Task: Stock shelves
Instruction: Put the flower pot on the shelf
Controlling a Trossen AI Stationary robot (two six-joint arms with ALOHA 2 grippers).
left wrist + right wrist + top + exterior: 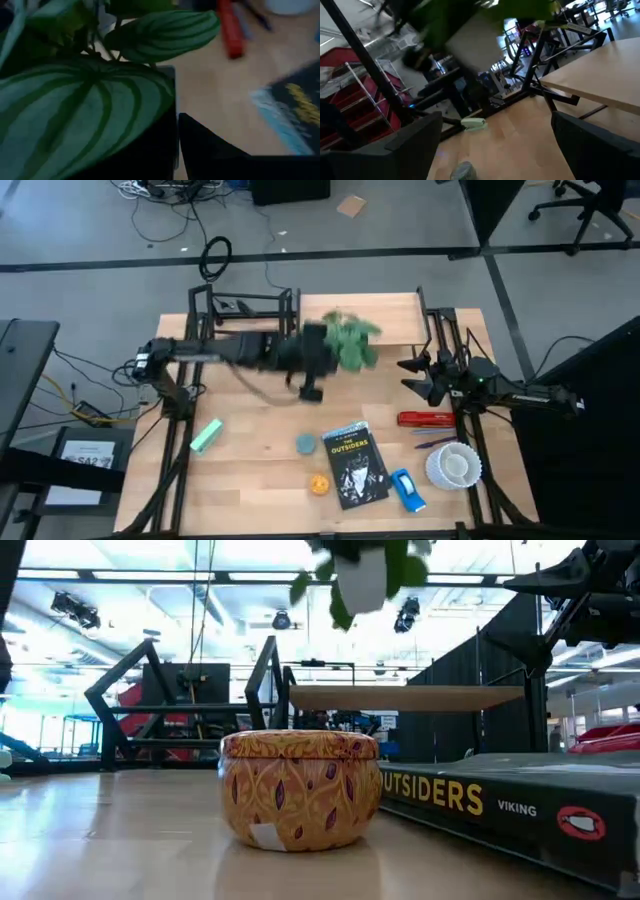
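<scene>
A potted plant [352,340] with striped green leaves [75,115] and a pale pot [365,575] hangs in the air over the table's middle, just near of the shelves' wooden plank top [385,315]. My left gripper [332,352] is shut on it and reaches in from the table's left. The black metal-rod rack [245,308] stands at the far left. My right gripper [405,376] waits open at the right, touching nothing. In its wrist view the plant [470,30] shows blurred. My left gripper holds the potted plant level, coming from the table's left. The leaves [150,35] hide the place of contact, so which part of the pot it has cannot be told. The plant is upright and lifted clear of the table and the plank [410,698].
Near half of the table: a book [355,463], an orange patterned tin [300,790], a small grey-blue round thing [306,444], a green object [205,435], a red stapler [428,418], pens [435,442], a white bowl [455,465], a blue object [405,490].
</scene>
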